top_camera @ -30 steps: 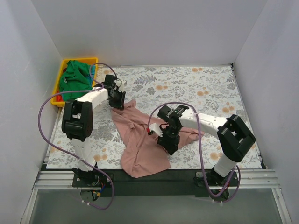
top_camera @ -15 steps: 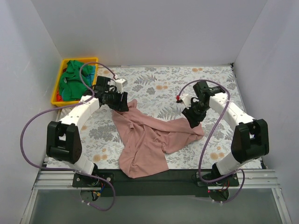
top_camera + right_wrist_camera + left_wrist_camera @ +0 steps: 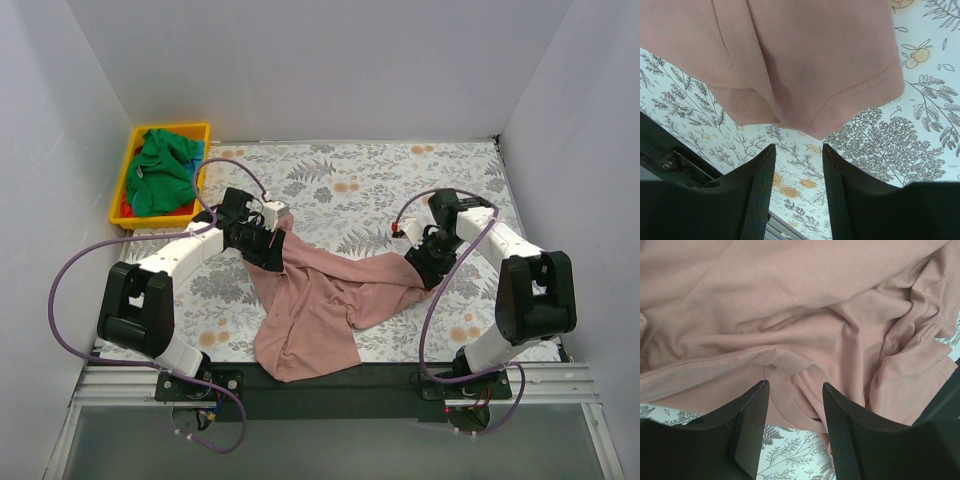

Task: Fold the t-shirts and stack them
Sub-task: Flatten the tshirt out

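The dusty-pink t-shirt (image 3: pixel 320 300) lies crumpled on the floral table cover, stretched from the left gripper to the right gripper, with a bunch hanging toward the near edge. My left gripper (image 3: pixel 266 250) is open over the shirt's upper left edge. In the left wrist view the gripper (image 3: pixel 795 387) straddles a ribbed, hemmed edge of the shirt (image 3: pixel 790 315). My right gripper (image 3: pixel 431 266) is open at the shirt's right end. In the right wrist view the gripper (image 3: pixel 797 150) is empty, just short of a hemmed sleeve (image 3: pixel 805 65). A green t-shirt (image 3: pixel 160 168) and red fabric (image 3: pixel 124 209) lie in the bin.
The yellow bin (image 3: pixel 172 128) stands at the far left corner by the white wall. The floral table cover (image 3: pixel 400 180) is bare behind the pink shirt. White walls enclose left, back and right. The black rail (image 3: pixel 400 378) runs along the near edge.
The right gripper moved from the shirt's middle out to the right and the shirt's right part stayed about where it was. The left gripper shifted slightly nearer along the shirt's left edge.
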Controlling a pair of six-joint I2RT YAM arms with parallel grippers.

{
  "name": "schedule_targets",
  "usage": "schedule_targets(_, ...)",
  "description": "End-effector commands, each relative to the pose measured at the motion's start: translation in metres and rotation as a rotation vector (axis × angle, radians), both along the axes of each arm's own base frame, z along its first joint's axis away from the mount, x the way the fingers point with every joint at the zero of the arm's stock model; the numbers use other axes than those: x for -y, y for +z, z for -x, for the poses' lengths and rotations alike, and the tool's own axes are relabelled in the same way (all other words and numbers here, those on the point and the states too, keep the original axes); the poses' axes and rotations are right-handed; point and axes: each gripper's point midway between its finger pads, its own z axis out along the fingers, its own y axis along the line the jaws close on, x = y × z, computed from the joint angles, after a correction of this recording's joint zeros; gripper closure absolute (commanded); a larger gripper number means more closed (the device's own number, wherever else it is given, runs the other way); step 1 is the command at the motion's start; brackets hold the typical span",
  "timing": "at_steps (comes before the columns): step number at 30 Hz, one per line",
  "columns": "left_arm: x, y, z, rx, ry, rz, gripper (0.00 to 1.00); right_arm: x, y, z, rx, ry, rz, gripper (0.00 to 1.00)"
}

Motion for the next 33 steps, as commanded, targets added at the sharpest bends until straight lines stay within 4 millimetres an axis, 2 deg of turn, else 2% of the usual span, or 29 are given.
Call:
schedule_targets(1, 0.004, 0.000, -0.003, 0.025, -0.022, 0.002, 0.54, 0.004, -0.010, 0.001, 0.000, 0.028, 0.013, 0.51)
schedule_targets(6, 0.005, -0.003, 0.000, 0.019, -0.027, -0.004, 0.54, 0.007, -0.023, 0.001, -0.001, 0.026, 0.036, 0.51)
schedule_targets(12, 0.005, -0.004, -0.001, 0.023, -0.019, -0.010, 0.54, 0.014, -0.035, -0.008, 0.035, 0.009, 0.079, 0.61)
schedule_targets(15, 0.004, -0.004, -0.001, 0.024, -0.012, -0.013, 0.54, 0.015, -0.036, -0.012, 0.051, -0.004, 0.088, 0.73)
schedule_targets(19, 0.002, -0.009, 0.003, 0.013, -0.012, -0.021, 0.56, 0.016, -0.019, -0.020, 0.099, -0.015, 0.090, 0.98)
schedule_targets(22, -0.001, -0.014, 0.007, 0.008, -0.018, -0.034, 0.58, 0.016, 0.011, -0.037, 0.195, -0.009, 0.080, 0.99)
schedule_targets(23, -0.002, -0.015, 0.008, 0.007, -0.018, -0.041, 0.58, 0.014, 0.028, -0.052, 0.254, -0.011, 0.067, 0.99)
schedule_targets(26, -0.003, -0.017, 0.008, 0.007, -0.018, -0.045, 0.59, 0.013, 0.045, -0.077, 0.308, -0.020, 0.059, 0.99)
schedule_targets(27, -0.003, -0.016, 0.006, 0.010, -0.016, -0.049, 0.59, 0.010, 0.050, -0.094, 0.322, -0.021, 0.057, 0.99)
schedule_targets(29, -0.003, -0.018, 0.005, 0.007, -0.009, -0.054, 0.59, 0.008, 0.049, -0.110, 0.322, -0.032, 0.061, 0.99)
schedule_targets(30, -0.005, -0.017, 0.001, 0.014, 0.000, -0.064, 0.59, 0.006, 0.047, -0.129, 0.326, -0.040, 0.066, 0.99)
schedule_targets(32, -0.006, -0.020, -0.001, 0.013, 0.007, -0.075, 0.59, 0.009, 0.045, -0.153, 0.339, -0.095, 0.084, 0.99)
schedule_targets(33, -0.006, -0.021, -0.002, 0.012, 0.012, -0.081, 0.59, 0.012, 0.027, -0.162, 0.296, -0.120, 0.107, 0.99)
